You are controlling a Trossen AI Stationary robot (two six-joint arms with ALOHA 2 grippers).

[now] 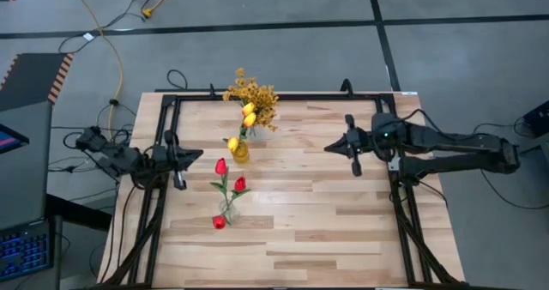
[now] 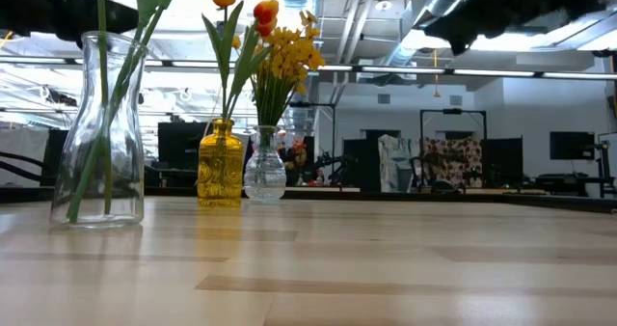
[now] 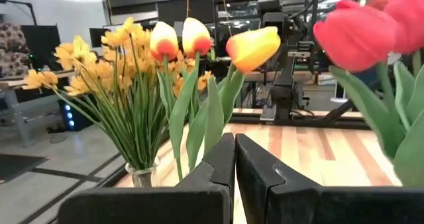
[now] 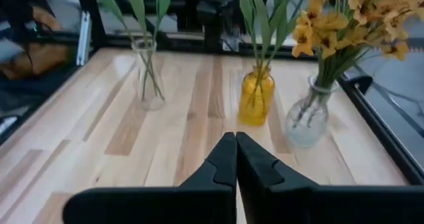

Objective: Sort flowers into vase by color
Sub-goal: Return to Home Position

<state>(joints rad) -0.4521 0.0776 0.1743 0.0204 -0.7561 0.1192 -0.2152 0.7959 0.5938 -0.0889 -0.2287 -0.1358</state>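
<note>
Though cluttered beyond, wooden table (image 1: 343, 230).

High view looks straight down on the pale wooden worktop (image 1: 343, 230); low view sits level at its surface; opposed wrist views share the small clear glass vase (image 3: 142, 176).

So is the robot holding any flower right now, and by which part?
Nothing is held. The dark left pincer and the dark right pincer are both shut and empty.
</note>
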